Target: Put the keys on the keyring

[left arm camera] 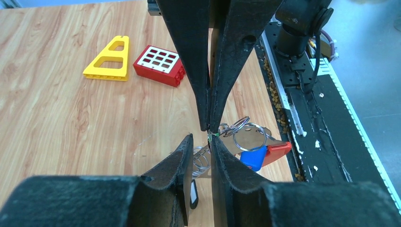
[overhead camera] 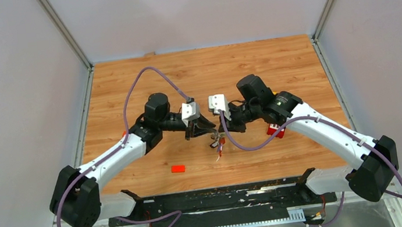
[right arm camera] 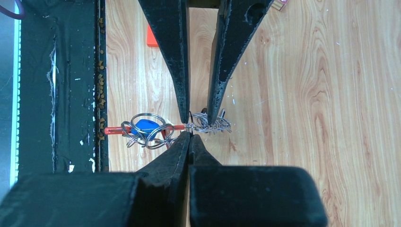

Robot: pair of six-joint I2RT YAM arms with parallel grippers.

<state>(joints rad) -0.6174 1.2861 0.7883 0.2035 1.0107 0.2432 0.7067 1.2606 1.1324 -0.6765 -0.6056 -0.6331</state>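
Note:
The keyring bunch (overhead camera: 218,144) hangs above the table's middle between both grippers. In the left wrist view it shows silver split rings (left arm camera: 246,130), a blue tag (left arm camera: 253,157), a red strap (left arm camera: 278,150) and a black tag (left arm camera: 194,194). My right gripper (right arm camera: 190,136) is shut on a thin ring wire of the bunch, and its closed tips show in the left wrist view (left arm camera: 208,126). My left gripper (left arm camera: 202,138) faces it tip to tip, jaws a narrow gap apart, with a silver coil (left arm camera: 201,161) seen through the gap. I cannot tell whether the fingers touch the coil.
A yellow triangular piece (left arm camera: 109,59) and a red studded brick (left arm camera: 159,65) lie on the wood beyond. A small red block (overhead camera: 178,168) lies near the front. The black rail (overhead camera: 215,196) runs along the near edge.

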